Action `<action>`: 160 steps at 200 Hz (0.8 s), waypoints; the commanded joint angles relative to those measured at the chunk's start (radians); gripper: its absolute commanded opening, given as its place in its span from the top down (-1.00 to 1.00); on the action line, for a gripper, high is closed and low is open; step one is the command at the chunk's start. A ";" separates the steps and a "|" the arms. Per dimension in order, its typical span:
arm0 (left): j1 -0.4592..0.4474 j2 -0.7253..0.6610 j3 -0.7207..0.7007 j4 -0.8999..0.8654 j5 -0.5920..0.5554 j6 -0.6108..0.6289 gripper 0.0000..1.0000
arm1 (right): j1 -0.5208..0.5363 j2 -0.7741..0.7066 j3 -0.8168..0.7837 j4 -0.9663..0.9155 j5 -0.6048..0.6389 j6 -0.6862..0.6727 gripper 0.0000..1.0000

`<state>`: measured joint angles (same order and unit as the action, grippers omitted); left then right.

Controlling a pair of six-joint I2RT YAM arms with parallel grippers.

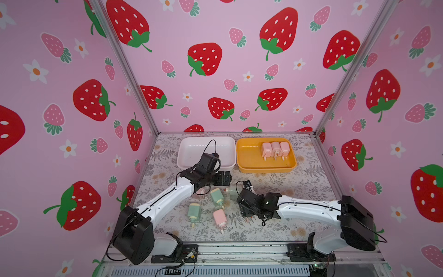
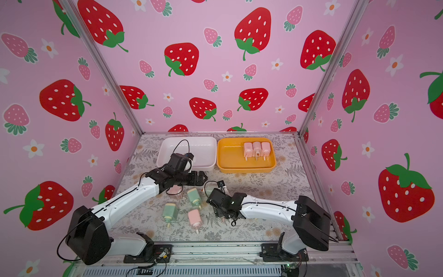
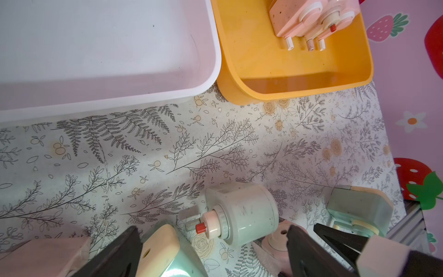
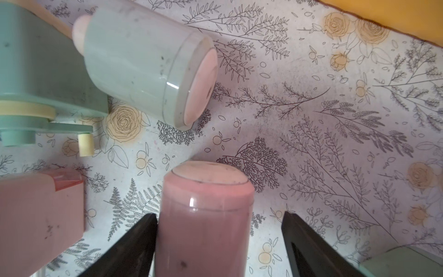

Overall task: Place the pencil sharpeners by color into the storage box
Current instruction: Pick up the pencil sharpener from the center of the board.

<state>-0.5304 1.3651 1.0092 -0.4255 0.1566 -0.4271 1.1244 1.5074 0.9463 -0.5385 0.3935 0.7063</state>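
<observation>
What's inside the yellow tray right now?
Three pink sharpeners lie side by side toward the far right of the yellow tray, cranks pointing at the near wall. The rest of its floor shows bare. Only the floor under them is covered.

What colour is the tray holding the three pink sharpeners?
Orange-yellow; the tray shows best in a top view.

1. The left arm (image 1: 167, 199) reaches forward and a little to the right toward the orange tray (image 1: 266, 169), with the wrist tilted well down.
2. The left gripper (image 1: 227, 178) hangs near the tray's front left corner, jaws wide apart.
3. The right arm (image 1: 309, 211) lies low, in front of the tray, stretched to the left.
4. The right gripper (image 4: 219, 215) points down, its jaws on both sides of a pink sharpener (image 4: 203, 230). One finger (image 4: 134, 242) touches it, and the other stands clear.
</observation>
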 commanded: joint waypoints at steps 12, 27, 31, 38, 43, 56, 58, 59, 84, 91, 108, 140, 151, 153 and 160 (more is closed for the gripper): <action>-0.003 -0.013 -0.005 -0.006 -0.013 -0.008 -0.99 | 0.012 0.008 0.009 0.044 0.025 0.027 -0.75; -0.003 -0.016 -0.009 -0.004 -0.013 -0.007 -0.99 | 0.014 -0.002 -0.011 0.072 0.031 0.056 -0.74; -0.003 -0.018 -0.010 -0.004 -0.013 -0.008 -0.99 | 0.015 -0.005 -0.015 0.079 0.031 0.059 -0.73; -0.002 -0.017 -0.010 -0.004 -0.013 -0.007 -0.99 | 0.014 -0.007 -0.021 0.087 0.030 0.056 -0.71; -0.003 -0.017 -0.009 -0.004 -0.013 -0.007 -0.99 | 0.014 -0.006 -0.023 0.087 0.030 0.052 -0.70; -0.003 -0.017 -0.008 -0.006 -0.034 -0.006 -0.99 | 0.014 0.001 -0.015 0.074 0.026 0.040 -0.68; -0.003 -0.017 -0.008 -0.006 -0.040 -0.006 -0.99 | 0.014 0.002 -0.013 0.071 0.026 0.039 -0.68; -0.003 -0.018 -0.008 -0.006 -0.041 -0.007 -0.99 | 0.014 0.003 -0.012 0.069 0.027 0.039 -0.68; -0.003 -0.022 -0.014 -0.001 -0.048 -0.010 -0.99 | 0.015 0.010 -0.012 0.062 0.021 0.045 -0.67; -0.003 -0.024 -0.014 -0.001 -0.050 -0.011 -0.99 | 0.017 0.012 -0.014 0.064 0.019 0.045 -0.66; -0.003 -0.024 -0.014 -0.002 -0.054 -0.010 -0.99 | 0.018 0.026 -0.007 0.054 0.019 0.044 -0.62; -0.003 -0.025 -0.008 -0.011 -0.059 -0.006 -0.99 | 0.024 0.049 0.006 0.045 0.018 0.038 -0.60; -0.003 -0.027 -0.008 -0.012 -0.060 -0.008 -0.99 | 0.025 0.054 0.006 0.042 0.018 0.039 -0.59; -0.003 -0.027 -0.008 -0.010 -0.060 -0.008 -0.99 | 0.025 0.054 0.006 0.041 0.019 0.039 -0.59; -0.003 -0.025 -0.008 -0.010 -0.060 -0.008 -0.99 | 0.025 0.056 0.005 0.042 0.016 0.037 -0.55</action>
<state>-0.5304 1.3602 1.0004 -0.4252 0.1116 -0.4381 1.1404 1.5524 0.9386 -0.4767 0.4019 0.7368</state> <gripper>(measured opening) 0.995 0.796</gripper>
